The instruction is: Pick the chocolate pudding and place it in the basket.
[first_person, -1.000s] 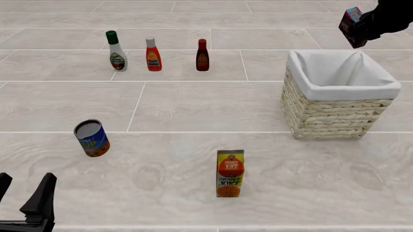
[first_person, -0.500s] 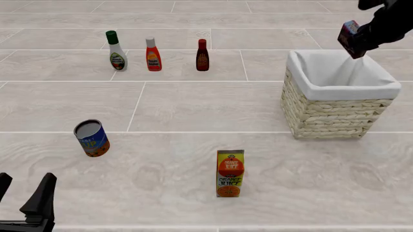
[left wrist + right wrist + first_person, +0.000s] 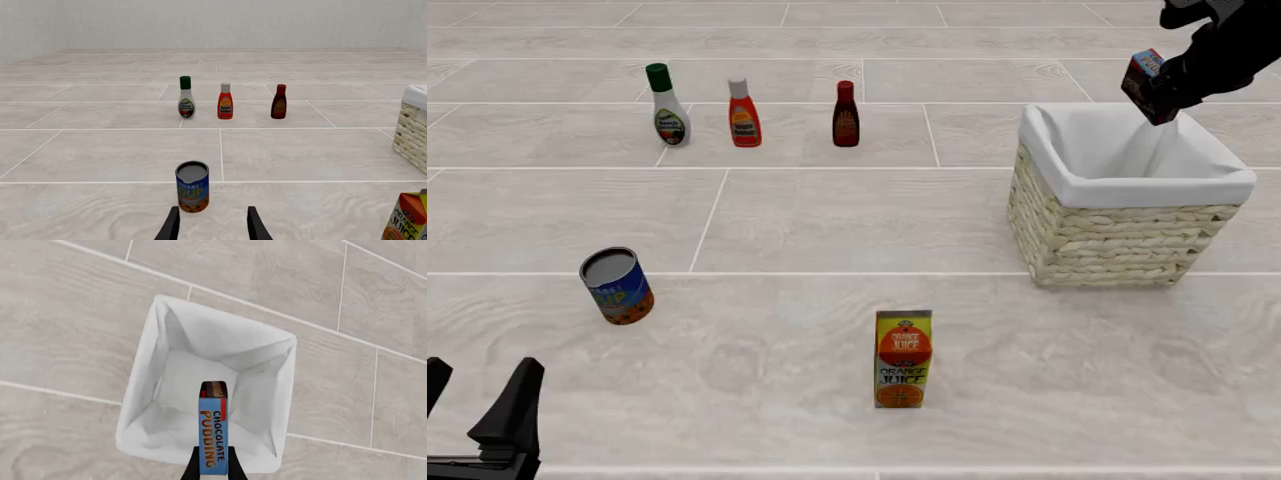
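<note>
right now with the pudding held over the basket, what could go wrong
The chocolate pudding hangs near the basket's far rim in the front view, so releasing here might clip the cloth edge or drop it behind. The right gripper pinches only the box's upper end; the box could tilt or slip before it is lowered. Descending further, the arm might catch the folded lining.

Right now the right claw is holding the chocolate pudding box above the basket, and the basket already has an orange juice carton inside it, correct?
Not quite. The right gripper does hold the chocolate pudding above the basket, but the right wrist view shows only white cloth inside. The orange juice carton stands on the table, apart from the basket.
</note>
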Controlling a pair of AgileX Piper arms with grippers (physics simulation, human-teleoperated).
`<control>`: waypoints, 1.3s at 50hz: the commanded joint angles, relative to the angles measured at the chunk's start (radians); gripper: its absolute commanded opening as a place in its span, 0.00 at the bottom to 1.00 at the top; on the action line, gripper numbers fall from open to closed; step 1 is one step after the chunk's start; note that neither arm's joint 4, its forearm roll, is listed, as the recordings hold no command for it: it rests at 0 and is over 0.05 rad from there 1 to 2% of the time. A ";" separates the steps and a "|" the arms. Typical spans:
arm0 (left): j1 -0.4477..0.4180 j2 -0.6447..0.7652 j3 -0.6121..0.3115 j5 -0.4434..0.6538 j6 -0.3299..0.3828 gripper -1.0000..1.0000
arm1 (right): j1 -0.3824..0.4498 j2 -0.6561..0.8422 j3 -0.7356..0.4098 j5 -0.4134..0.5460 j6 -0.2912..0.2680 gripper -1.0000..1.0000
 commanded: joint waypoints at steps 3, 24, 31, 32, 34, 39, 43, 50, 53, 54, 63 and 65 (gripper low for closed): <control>0.000 0.000 0.001 0.000 -0.001 1.00 | -0.005 0.035 -0.031 0.000 0.006 0.00; 0.000 0.000 0.001 0.000 0.000 1.00 | -0.002 0.109 -0.081 0.000 0.006 0.00; 0.000 0.000 0.001 0.000 0.000 1.00 | -0.002 0.127 -0.094 0.000 0.005 0.00; 0.000 0.000 0.001 0.000 -0.001 1.00 | -0.002 0.129 -0.095 0.000 0.006 0.00; 0.000 0.000 0.001 0.000 -0.001 1.00 | -0.002 0.133 -0.101 0.000 0.006 0.00; 0.000 0.000 0.001 0.000 -0.001 1.00 | -0.003 0.139 -0.107 0.000 0.004 0.00; 0.000 0.000 0.001 0.000 -0.001 1.00 | -0.003 0.146 -0.111 0.000 0.004 0.00; 0.000 0.000 0.001 0.000 -0.001 1.00 | -0.002 0.157 -0.116 0.000 0.005 0.00; 0.000 0.000 0.001 0.000 -0.001 1.00 | -0.002 0.161 -0.118 0.000 0.006 0.00; 0.000 0.000 0.001 0.000 -0.001 1.00 | -0.003 0.164 -0.116 0.000 0.005 0.00; 0.000 0.000 0.001 0.000 0.000 1.00 | -0.007 0.181 -0.104 0.000 0.000 0.00; 0.000 0.000 0.001 0.000 0.000 1.00 | -0.005 0.183 -0.100 0.000 0.002 0.00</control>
